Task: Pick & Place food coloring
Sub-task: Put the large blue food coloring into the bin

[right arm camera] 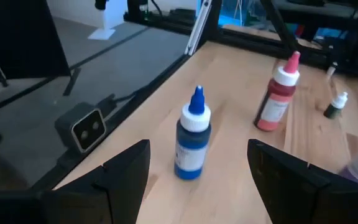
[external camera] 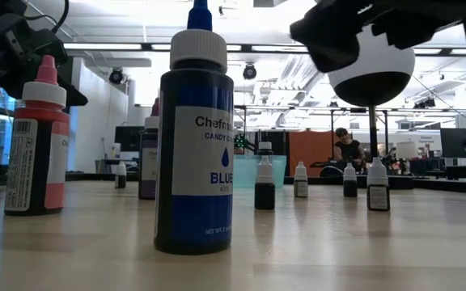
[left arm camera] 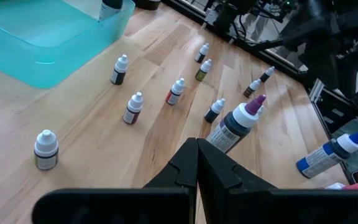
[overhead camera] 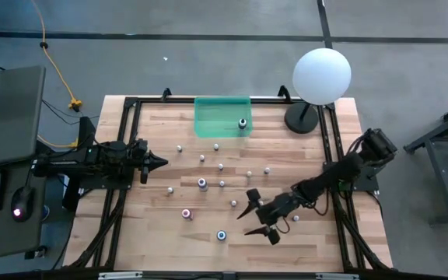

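Several tiny food coloring bottles (overhead camera: pixel 220 166) with whitish caps stand upright across the middle of the wooden table. Three larger ones stand nearer the front: blue (overhead camera: pixel 222 234), pink (overhead camera: pixel 186 213) and purple (overhead camera: pixel 202 183). One larger bottle (overhead camera: pixel 242 124) stands in the green tray (overhead camera: pixel 208 117). My right gripper (overhead camera: pixel 245 223) hangs open just right of the blue bottle (right arm camera: pixel 191 143), which shows a little ahead of its spread fingers, apart from them. My left gripper (overhead camera: pixel 160 162) is shut at the table's left side, above the wood, with nothing in it.
A white globe lamp (overhead camera: pixel 322 75) on a dark base (overhead camera: pixel 302 118) stands at the far right corner. A black frame (overhead camera: pixel 131 105) runs around the table. A small camera box (right arm camera: pixel 86 127) sits beyond the near edge by the blue bottle.
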{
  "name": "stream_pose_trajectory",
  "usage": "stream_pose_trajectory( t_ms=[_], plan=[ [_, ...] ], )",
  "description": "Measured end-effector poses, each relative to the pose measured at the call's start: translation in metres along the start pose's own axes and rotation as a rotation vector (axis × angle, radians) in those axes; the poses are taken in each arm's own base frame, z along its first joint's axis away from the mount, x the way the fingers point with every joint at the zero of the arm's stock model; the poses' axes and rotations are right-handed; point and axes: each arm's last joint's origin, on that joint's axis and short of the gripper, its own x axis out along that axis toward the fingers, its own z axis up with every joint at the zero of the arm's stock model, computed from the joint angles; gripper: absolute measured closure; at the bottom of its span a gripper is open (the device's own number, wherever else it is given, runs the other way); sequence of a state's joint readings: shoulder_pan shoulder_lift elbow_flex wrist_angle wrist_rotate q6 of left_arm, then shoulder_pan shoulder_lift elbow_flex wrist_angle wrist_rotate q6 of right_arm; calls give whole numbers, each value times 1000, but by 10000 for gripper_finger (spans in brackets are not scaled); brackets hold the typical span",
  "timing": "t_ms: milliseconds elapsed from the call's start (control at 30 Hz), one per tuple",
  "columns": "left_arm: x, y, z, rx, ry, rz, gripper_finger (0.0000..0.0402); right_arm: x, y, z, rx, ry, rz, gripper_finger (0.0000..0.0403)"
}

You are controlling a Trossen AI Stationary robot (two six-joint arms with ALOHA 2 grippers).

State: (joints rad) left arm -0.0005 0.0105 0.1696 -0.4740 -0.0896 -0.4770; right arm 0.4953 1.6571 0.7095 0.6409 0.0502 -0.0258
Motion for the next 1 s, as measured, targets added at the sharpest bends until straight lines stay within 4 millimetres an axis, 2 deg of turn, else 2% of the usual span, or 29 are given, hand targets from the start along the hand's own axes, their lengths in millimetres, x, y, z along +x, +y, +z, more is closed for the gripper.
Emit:
stream_pose_trajectory(
  t_ms=[367, 600, 733, 1000],
  plan=[
    [0, 0, 0, 0, 1, 0, 401, 50, 2, -3, -37, -2, -4, 141],
    [0, 0, 0, 0, 1, 0, 401, 60, 2, -7, -1, 12, 28, 141],
    [0, 0, 0, 0, 4, 1, 401, 63, 2, -17, -9, 37, 28, 141],
    [0, 0, 0, 0, 1, 0, 401, 64, -7, -12, 9, -11, -1, 141]
  ],
)
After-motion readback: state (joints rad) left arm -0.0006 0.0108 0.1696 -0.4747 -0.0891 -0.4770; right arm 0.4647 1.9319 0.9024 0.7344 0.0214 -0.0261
